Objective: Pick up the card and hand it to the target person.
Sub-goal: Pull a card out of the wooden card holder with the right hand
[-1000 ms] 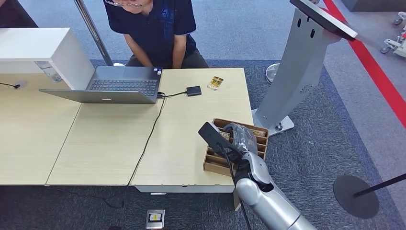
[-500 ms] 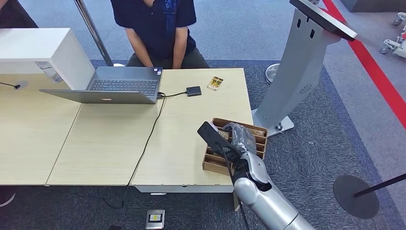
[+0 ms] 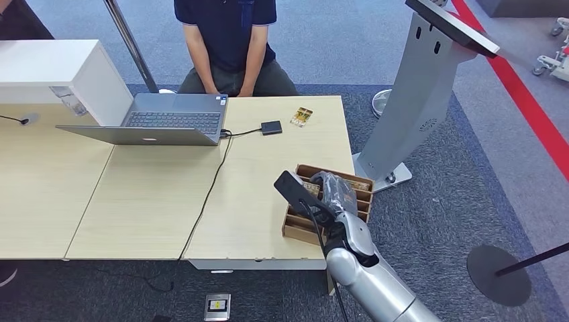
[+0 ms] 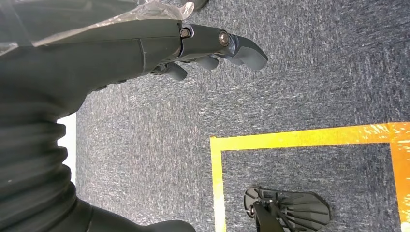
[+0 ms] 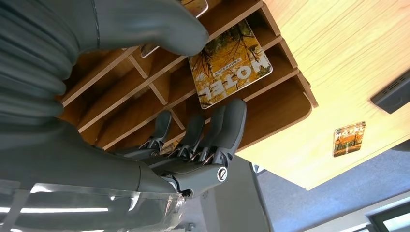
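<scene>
Right wrist view: right hand [image 5: 159, 140], fingers [image 5: 227, 125] spread and empty, over wooden organizer [image 5: 290, 96] holding hotel card [image 5: 229, 63].

Counter [image 3: 154, 201] pale matt wood laminate; card rack [image 5: 270, 104] brown plywood; card [image 5: 229, 63] glossy; carpet [image 4: 300, 82] rough grey.

You have a pale wood counter [image 3: 154, 208] carrying an open laptop [image 3: 158, 121], a small black box [image 3: 272, 127] cabled to it, and a white cabinet [image 3: 60, 70]. A loose card [image 3: 302, 116] lies near the far edge, and a wooden slotted tray [image 3: 302, 225] sits at the near right corner.
</scene>
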Action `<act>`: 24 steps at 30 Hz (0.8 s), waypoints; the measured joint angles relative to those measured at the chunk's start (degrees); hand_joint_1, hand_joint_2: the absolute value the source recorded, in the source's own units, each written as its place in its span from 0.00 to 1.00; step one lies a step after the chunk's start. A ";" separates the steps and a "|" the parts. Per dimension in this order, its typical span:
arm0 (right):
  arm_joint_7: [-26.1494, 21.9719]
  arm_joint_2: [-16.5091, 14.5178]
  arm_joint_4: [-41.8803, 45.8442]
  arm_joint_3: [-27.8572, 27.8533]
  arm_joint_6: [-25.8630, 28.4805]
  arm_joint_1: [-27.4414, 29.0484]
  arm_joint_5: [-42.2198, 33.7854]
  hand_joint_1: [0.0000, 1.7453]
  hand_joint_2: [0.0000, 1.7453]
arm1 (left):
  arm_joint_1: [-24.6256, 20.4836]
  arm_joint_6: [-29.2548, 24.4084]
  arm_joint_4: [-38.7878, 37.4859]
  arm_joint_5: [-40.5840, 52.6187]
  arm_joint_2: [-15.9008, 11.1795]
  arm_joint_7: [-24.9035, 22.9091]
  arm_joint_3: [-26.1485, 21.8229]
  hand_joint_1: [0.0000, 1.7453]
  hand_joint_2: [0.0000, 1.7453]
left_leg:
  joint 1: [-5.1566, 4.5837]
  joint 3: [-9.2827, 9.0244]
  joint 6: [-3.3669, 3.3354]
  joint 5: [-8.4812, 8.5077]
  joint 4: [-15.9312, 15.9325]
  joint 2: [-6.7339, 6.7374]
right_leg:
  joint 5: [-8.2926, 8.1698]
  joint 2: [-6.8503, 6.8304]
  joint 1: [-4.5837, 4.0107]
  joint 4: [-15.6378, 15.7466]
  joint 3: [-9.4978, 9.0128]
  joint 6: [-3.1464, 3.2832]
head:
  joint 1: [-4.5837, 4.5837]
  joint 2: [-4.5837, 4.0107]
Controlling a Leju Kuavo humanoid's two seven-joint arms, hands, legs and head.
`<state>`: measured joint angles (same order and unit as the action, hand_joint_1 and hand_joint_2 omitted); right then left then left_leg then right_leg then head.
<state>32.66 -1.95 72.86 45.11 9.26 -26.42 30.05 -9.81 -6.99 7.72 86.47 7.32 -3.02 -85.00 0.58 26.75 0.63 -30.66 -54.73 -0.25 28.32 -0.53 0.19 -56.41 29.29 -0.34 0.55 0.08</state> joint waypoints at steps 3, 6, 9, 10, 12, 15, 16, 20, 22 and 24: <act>-0.09 -0.09 -0.14 0.01 -0.46 -0.04 0.28 0.40 1.00 | -0.07 0.00 0.00 0.00 0.01 0.00 0.00 0.00 1.00 | 0.00 -0.01 0.00 0.00 0.00 0.00 | 0.00 0.00 0.00 0.00 -0.01 0.00 | 0.00 0.00; -0.09 -0.14 -0.18 0.05 -0.82 -0.07 0.60 0.40 1.00 | -0.11 0.00 0.00 0.00 0.05 0.00 0.02 0.00 1.00 | 0.00 -0.01 0.00 0.00 0.00 0.00 | -0.01 0.00 0.00 0.00 -0.02 0.01 | 0.00 0.01; -0.09 -0.22 -0.20 0.07 -0.98 -0.09 0.74 0.40 1.00 | -0.12 0.00 0.00 0.00 0.11 -0.01 0.02 0.00 1.00 | 0.00 -0.02 0.00 0.00 0.00 0.00 | -0.01 0.00 0.00 0.00 -0.02 0.01 | 0.00 0.01; -0.09 -0.25 -0.20 0.07 -1.02 -0.09 0.77 0.40 1.00 | -0.12 0.00 0.00 0.00 0.14 -0.01 0.02 0.00 1.00 | 0.00 -0.02 0.00 0.00 0.00 0.00 | -0.01 0.00 0.00 0.00 -0.02 0.01 | 0.00 0.01; -0.09 -0.31 -0.23 0.07 -1.14 -0.11 0.84 0.41 1.00 | -0.12 0.00 0.00 0.00 0.19 -0.03 0.02 0.00 1.00 | 0.00 -0.02 0.01 0.00 0.00 0.00 | -0.01 0.00 0.00 0.00 -0.02 0.01 | 0.00 0.01; -0.03 -0.39 -0.38 0.07 -1.39 -0.22 0.94 0.42 1.00 | -0.13 0.00 0.00 0.00 0.24 -0.04 0.03 0.00 1.00 | 0.00 -0.02 0.01 0.00 0.00 0.00 | -0.01 0.00 0.00 0.00 -0.02 0.01 | 0.00 0.00; -0.01 -0.41 -0.43 0.07 -1.47 -0.27 0.96 0.42 1.00 | -0.13 0.01 0.00 0.00 0.25 -0.04 0.03 0.00 1.00 | 0.00 -0.02 0.01 0.00 0.00 0.00 | -0.01 0.00 0.00 0.00 -0.02 0.01 | 0.00 0.00; 0.02 -0.45 -0.57 0.07 -1.82 -0.39 1.03 0.40 1.00 | -0.14 0.02 0.00 0.00 0.30 -0.02 0.02 0.00 1.00 | 0.00 -0.03 0.01 0.01 0.00 0.00 | -0.01 0.00 0.00 0.00 -0.03 0.01 | 0.00 0.01; 0.10 -0.52 -0.67 0.08 -2.01 -0.47 1.11 0.40 1.00 | -0.14 0.02 0.00 0.00 0.31 0.01 0.02 0.00 1.00 | 0.00 -0.04 0.01 0.01 0.00 0.00 | -0.01 0.00 0.00 0.00 -0.04 0.01 | 0.00 0.01; 0.20 -0.62 -0.70 0.08 -2.29 -0.53 1.21 0.41 1.00 | -0.15 0.02 0.00 0.00 0.31 0.04 0.02 0.00 1.00 | 0.00 -0.06 0.01 0.01 0.00 0.01 | -0.01 0.00 0.00 0.00 -0.05 0.02 | 0.00 0.01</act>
<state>32.86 -2.56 72.16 45.19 6.97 -26.96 31.27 -9.96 -6.97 7.72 86.47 7.63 -2.98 -84.98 0.58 26.69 0.64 -30.65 -54.73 -0.24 28.31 -0.53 0.19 -56.41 29.24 -0.32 0.55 0.09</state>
